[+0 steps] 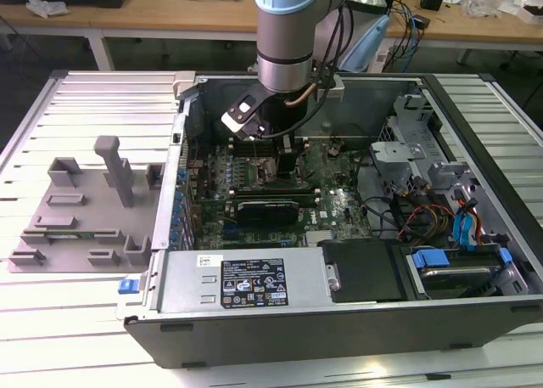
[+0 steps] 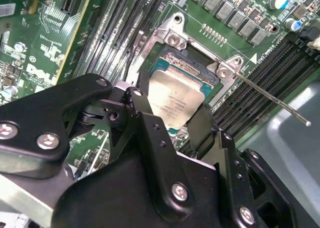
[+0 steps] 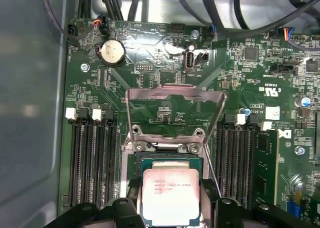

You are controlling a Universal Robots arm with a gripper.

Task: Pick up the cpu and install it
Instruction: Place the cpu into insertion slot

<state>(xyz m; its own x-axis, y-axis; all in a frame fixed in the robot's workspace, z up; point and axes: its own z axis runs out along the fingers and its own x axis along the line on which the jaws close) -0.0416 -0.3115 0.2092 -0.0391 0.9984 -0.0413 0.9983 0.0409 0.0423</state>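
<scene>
The arm [image 1: 288, 31] reaches down into the open computer case [image 1: 254, 316], over the green motherboard [image 1: 339, 205]. In both wrist views the gripper [image 2: 172, 114] has its two black fingers [image 3: 131, 189] pressed together on the cpu [image 2: 176, 101] – one finger on each of two opposite edges, and the pale metal top stays free between them. The cpu is therefore directly between the fingertips, and it faces up.

The cpu is over the socket [image 3: 170, 163], slightly to one side of it. In the first wrist view its near part covers the socket edge, and the blue-green inner field is visible beyond its far edge. From these views I cannot tell if it already touches the socket.

The metal load plate [image 3: 172, 106] of the socket is open and stands upright on the far side, and the thin lever [image 2: 272, 101] points away from the corner of the socket. Rows of dark memory slots [image 3: 90, 158] lie on both sides.

In the exterior view a grey fixture [image 1: 85, 210] lies outside the case, at the exterior view's left – well apart from the gripper.
</scene>
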